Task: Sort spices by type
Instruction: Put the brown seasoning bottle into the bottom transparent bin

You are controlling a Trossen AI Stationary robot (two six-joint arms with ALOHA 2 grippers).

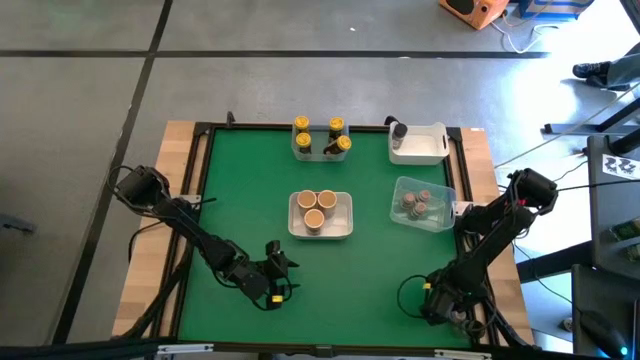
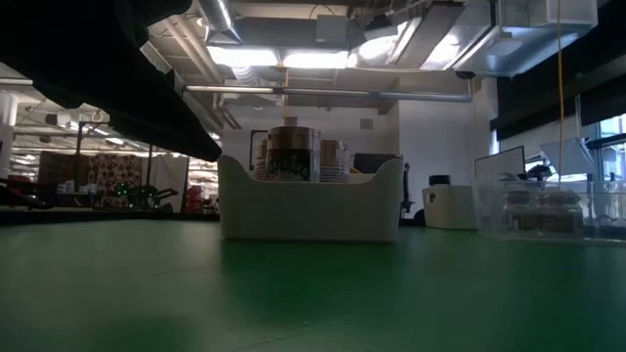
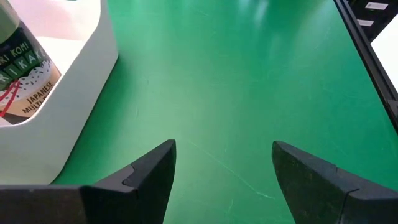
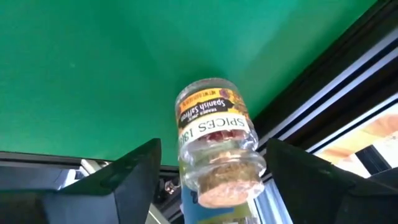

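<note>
Down at the near right corner of the green desk [image 1: 250, 200], the right pincer [image 4: 208, 180] stands open around a spice jar [image 4: 214, 140]: clear glass, tan cork-like cap, an orange-and-white label reading "Spanish Saffron". Other jars stand in tubs: yellow-capped ones [image 1: 320, 138] at the far edge, tan-capped ones [image 1: 318, 208] mid-desk. The left pincer [image 3: 224, 180] hangs open above bare desk beside the white tub [image 3: 68, 93].

Jar [image 4: 214, 140] with tan cork-like cap, right wrist view: label reads "Spanish Saffron", "SPICES ISL…", rest cut off.
Jar [image 3: 18, 74] in white tub [image 3: 74, 93], left wrist view: label partly readable, "…RIKA…", "JAPANESE", "MULTI…".
Other jar labels: unreadable.
</note>
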